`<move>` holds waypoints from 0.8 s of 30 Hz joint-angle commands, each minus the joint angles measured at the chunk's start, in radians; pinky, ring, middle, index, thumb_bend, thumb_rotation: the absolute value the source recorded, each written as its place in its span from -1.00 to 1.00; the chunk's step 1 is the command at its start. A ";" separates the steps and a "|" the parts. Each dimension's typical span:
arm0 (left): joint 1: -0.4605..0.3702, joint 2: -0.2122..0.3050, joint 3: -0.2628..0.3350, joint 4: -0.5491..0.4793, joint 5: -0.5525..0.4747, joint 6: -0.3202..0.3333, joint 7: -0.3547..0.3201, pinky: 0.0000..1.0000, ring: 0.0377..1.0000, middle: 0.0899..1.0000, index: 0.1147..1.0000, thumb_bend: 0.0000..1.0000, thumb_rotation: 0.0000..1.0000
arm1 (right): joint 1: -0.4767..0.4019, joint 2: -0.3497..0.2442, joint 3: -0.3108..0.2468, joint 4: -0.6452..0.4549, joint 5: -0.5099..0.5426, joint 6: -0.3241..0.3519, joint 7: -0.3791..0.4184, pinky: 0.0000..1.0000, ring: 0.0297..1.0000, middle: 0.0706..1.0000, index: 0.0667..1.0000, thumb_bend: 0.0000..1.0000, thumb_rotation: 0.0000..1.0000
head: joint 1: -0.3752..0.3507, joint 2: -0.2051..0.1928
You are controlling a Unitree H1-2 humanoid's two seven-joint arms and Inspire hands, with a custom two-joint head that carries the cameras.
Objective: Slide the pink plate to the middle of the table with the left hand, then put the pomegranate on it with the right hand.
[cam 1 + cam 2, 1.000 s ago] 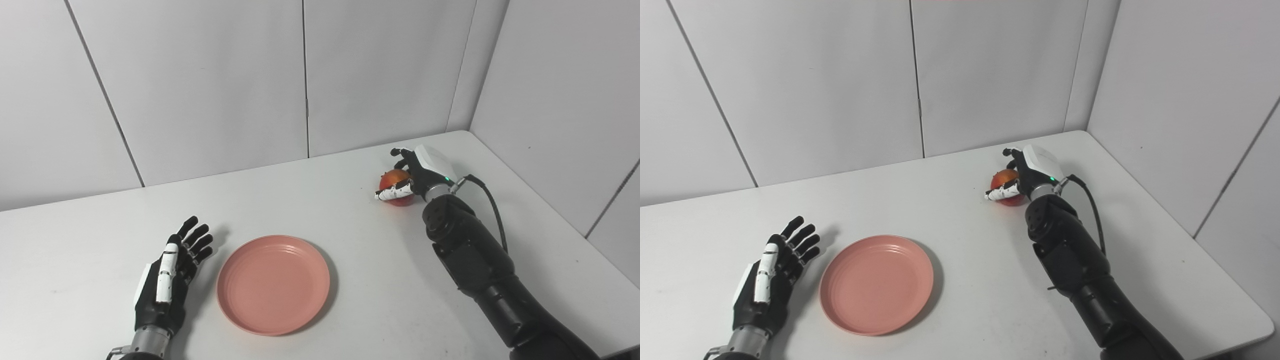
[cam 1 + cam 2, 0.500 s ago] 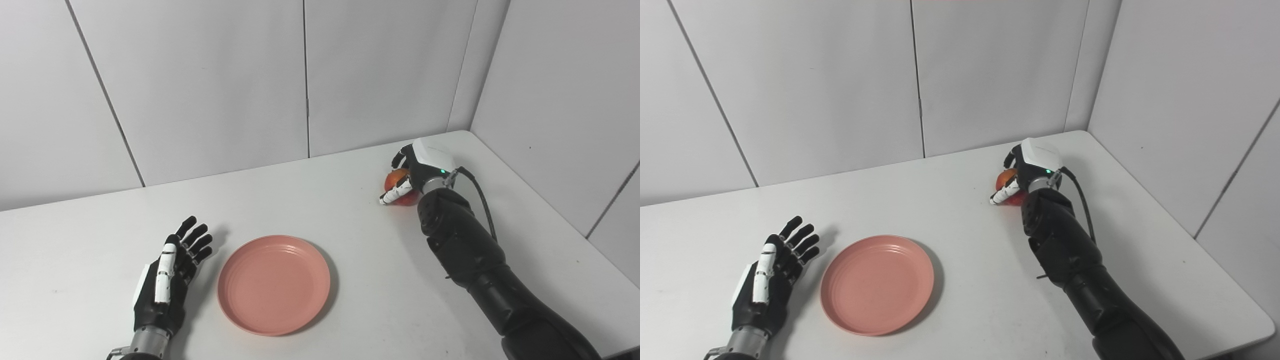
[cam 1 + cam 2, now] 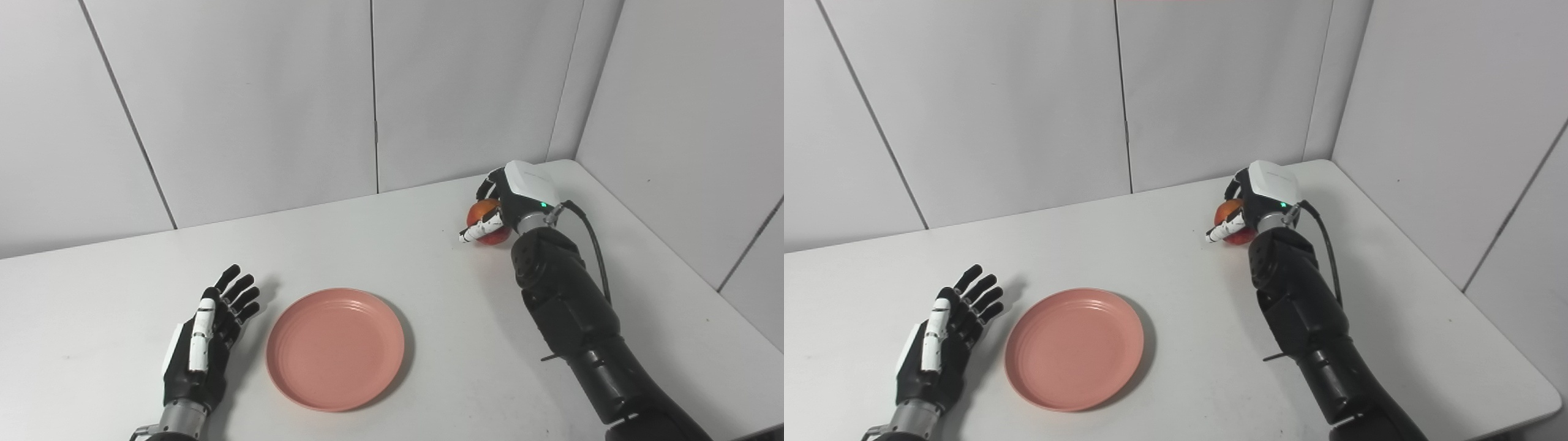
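Left hand [image 3: 205, 343]: lies at the near left of the white table [image 3: 92, 294], fingers spread and empty, just beside but clear of the pink plate [image 3: 335, 348], which sits flat at the near middle of the tabletop. Right hand [image 3: 511, 202]: at the far right, near the corner of the grey wall panels [image 3: 245, 98], fingers and thumb closed around the pomegranate [image 3: 486, 213]; whether the fruit touches the tabletop cannot be told.

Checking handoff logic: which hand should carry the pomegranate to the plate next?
Right. The right hand is already closed around the pomegranate at the far right of the table. The left hand lies open and empty beside the plate, far from the fruit.
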 commanded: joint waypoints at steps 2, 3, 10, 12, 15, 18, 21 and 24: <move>0.001 0.001 -0.004 0.017 -0.002 0.032 0.002 0.73 0.72 0.72 0.68 -0.25 1.00 | -0.023 0.004 -0.019 -0.115 -0.021 -0.001 0.026 -0.68 -0.56 -0.40 -0.10 0.04 -0.74 | 0.010 0.002; 0.002 0.000 -0.005 0.016 -0.001 0.032 0.003 0.72 0.72 0.72 0.68 -0.24 1.00 | -0.020 0.009 -0.022 -0.137 -0.024 -0.001 0.035 -0.65 -0.52 -0.36 -0.10 0.04 -0.74 | 0.010 0.002; 0.002 -0.017 -0.013 0.007 0.020 0.037 0.031 0.70 0.71 0.71 0.67 -0.25 1.00 | 0.012 0.057 0.010 -0.310 -0.036 -0.003 0.086 -0.49 -0.33 -0.19 -0.08 0.04 -0.79 | 0.051 0.003; 0.002 -0.022 -0.016 0.002 0.024 0.040 0.039 0.70 0.71 0.71 0.67 -0.24 1.00 | 0.020 0.067 0.032 -0.346 -0.033 -0.004 0.094 -0.47 -0.31 -0.22 -0.04 0.05 -0.95 | 0.066 0.005; 0.003 -0.033 -0.022 -0.007 0.032 0.044 0.052 0.70 0.71 0.70 0.67 -0.23 1.00 | 0.032 0.079 0.069 -0.395 -0.026 -0.011 0.103 -0.45 -0.29 -0.23 -0.02 0.05 -0.99 | 0.090 0.008; 0.003 -0.043 -0.027 -0.011 0.041 0.044 0.063 0.71 0.71 0.70 0.66 -0.23 1.00 | 0.042 0.096 0.108 -0.429 -0.027 -0.014 0.112 -0.42 -0.28 -0.22 -0.03 0.05 -1.00 | 0.115 0.013; 0.001 -0.051 -0.033 -0.010 0.048 0.042 0.072 0.71 0.71 0.70 0.67 -0.22 1.00 | 0.052 0.108 0.147 -0.450 -0.024 -0.023 0.119 -0.42 -0.30 -0.23 -0.02 0.05 -1.00 | 0.153 0.018; 0.000 -0.061 -0.038 -0.014 0.057 0.044 0.083 0.69 0.69 0.70 0.66 -0.19 1.00 | 0.064 0.126 0.188 -0.456 -0.025 -0.033 0.119 -0.49 -0.37 -0.25 -0.01 0.04 -1.00 | 0.169 0.022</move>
